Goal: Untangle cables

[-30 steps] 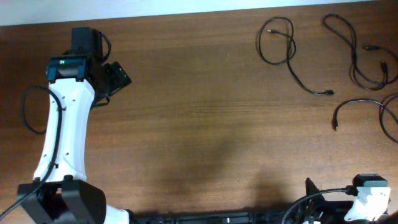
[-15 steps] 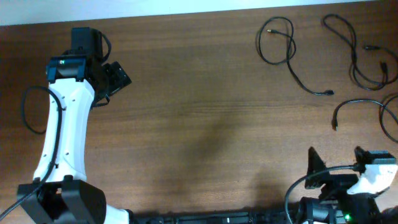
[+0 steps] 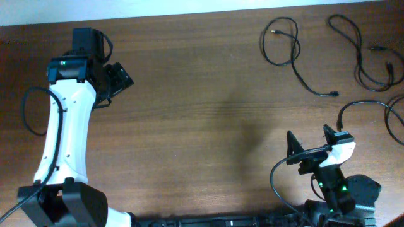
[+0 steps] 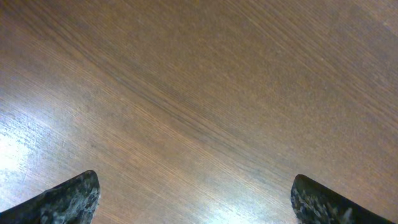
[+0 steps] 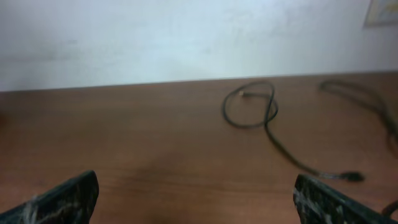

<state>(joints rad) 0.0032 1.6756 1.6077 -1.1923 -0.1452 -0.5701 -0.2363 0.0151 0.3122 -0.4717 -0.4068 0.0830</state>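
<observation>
A: Since the cables (image 3: 295, 60) lie as separate strands at the far right of the surface (image 3: 202, 126), what worries you from overhead?
B: The pick, mostly. The right end effector (image 3: 308, 133) stands near the front edge, fingers spread wide and empty, and the short cable (image 3: 361, 102) curls just beyond it. I judge that a descent onto that curl could catch the edge strand (image 3: 394, 116) beside it and drag both together, making a fresh tangle
A: And the other arm?
B: The left end effector (image 3: 115, 80) sits at the far left, well apart from every cable. From above I cannot tell how far it is spread
A: What does the left wrist view add?
B: Two fingertips in the bottom corners, wide apart, with only bare wood between them, so it grips nothing
A: And the right wrist view?
B: Likewise both fingertips wide apart, nothing held. Ahead lies the looped cable (image 5: 272, 112), its tail running right to a small plug (image 5: 351, 177). Another strand blurs at the right edge. The thin cord lies flat on the wood, so I expect the fingers could scrape past it, or nip two passes of the loop at once
A: Any writing or brand?
B: None that I can read in any view. A pale rectangle (image 5: 380, 12) on the wall (image 5: 155, 37) is too blurred to tell
</observation>
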